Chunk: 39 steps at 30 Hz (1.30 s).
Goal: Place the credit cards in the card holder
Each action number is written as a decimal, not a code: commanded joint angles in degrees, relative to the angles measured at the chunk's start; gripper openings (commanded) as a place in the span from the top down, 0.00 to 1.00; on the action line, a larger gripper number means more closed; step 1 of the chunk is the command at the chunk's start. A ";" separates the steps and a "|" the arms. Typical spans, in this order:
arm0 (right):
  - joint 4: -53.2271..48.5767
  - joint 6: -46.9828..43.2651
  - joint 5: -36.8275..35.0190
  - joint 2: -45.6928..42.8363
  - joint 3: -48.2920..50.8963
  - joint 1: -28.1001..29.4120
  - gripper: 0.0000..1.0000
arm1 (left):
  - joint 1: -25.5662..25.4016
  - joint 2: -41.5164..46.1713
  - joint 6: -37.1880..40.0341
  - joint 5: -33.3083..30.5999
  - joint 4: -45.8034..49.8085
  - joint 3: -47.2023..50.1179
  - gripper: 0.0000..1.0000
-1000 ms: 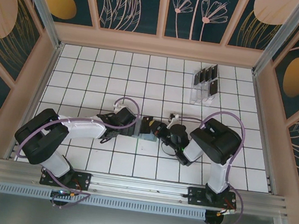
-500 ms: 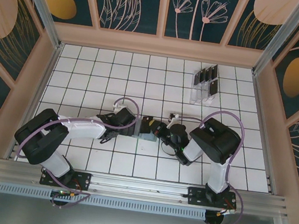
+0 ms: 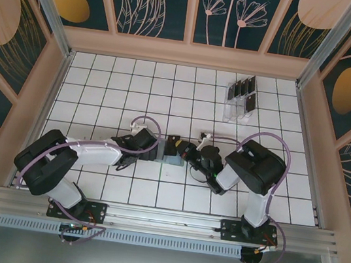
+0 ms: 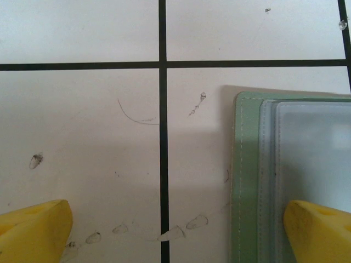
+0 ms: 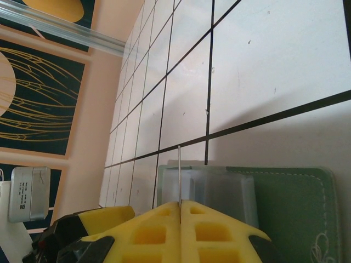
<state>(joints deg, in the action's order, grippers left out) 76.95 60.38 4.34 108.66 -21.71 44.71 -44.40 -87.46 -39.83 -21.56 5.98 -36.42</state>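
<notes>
The flat sage-green folding card holder [image 4: 247, 181] lies open on the white tiled desk [image 4: 82, 33], near its middle. The right claw [image 5: 181, 207] is clenched on a thin dark card [image 5: 179, 175], edge-on above the holder's clear pocket [image 5: 219, 186]. The left claw [image 4: 175, 234] stands released, one yellow finger [image 4: 321, 230] over the holder.

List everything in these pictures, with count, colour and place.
sage-green folding card holder: one, grey-green with clear pockets, open on the tiles between the claws
thin card: one, seen edge-on, in the right claw, over the holder
dark rectangular cards: several, black, in the rack
clear plastic slotted rack: one, transparent, far right
white tiled table: one, black lines
left claw: one, yellow, open, astride the holder's edge
right claw: one, yellow, shut on the card
</notes>
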 commanded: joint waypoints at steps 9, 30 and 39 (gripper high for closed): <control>1.01 -0.25 -1.09 1.49 -2.24 0.25 1.00 | -0.71 -1.36 -0.04 1.35 5.98 2.59 0.02; 3.22 1.13 -2.54 3.85 -0.57 1.69 1.00 | -0.77 -1.49 0.20 1.16 5.54 2.86 0.02; 3.31 1.36 -2.89 4.71 -1.14 2.93 1.00 | -0.76 -1.10 0.63 1.08 5.71 2.95 0.02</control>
<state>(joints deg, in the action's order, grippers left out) 78.22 61.67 3.01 112.27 -22.74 47.05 -44.71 -87.35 -40.64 -21.56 5.04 -35.77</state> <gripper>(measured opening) 0.044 0.985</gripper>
